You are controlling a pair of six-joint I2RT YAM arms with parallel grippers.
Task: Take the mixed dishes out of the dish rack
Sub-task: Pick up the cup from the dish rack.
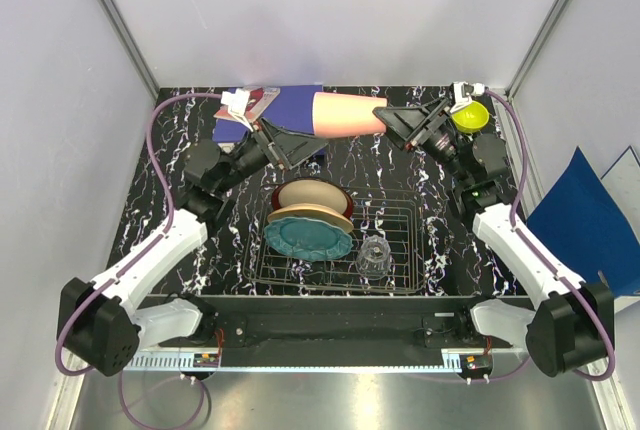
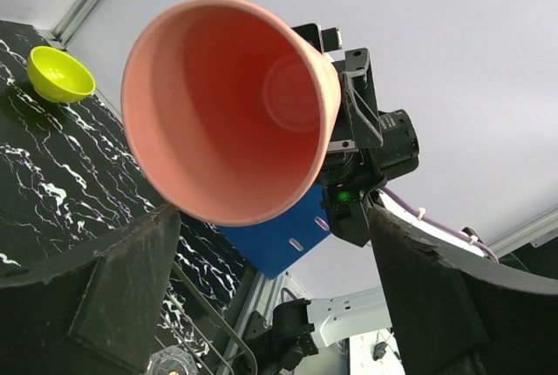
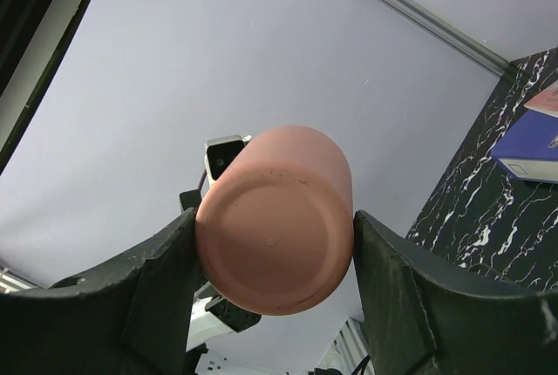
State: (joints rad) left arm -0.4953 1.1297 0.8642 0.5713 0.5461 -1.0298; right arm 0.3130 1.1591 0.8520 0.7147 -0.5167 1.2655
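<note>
The low silver wire dish rack (image 1: 400,215) fills the lower centre of the top view. In it stand a teal plate (image 1: 308,237), a cream-yellow plate (image 1: 335,220) and a red-rimmed cream plate (image 1: 310,193). Above, at upper centre, the salmon-pink cup (image 1: 350,113) hangs sideways. The right gripper (image 3: 275,218) is clenched on its base, and the left gripper (image 2: 272,214) is spread wide by its mouth. A clear glass tumbler (image 1: 375,255) sits in the rack's lower right. The small yellow-green bowl (image 1: 468,116) stands at upper right.
</note>
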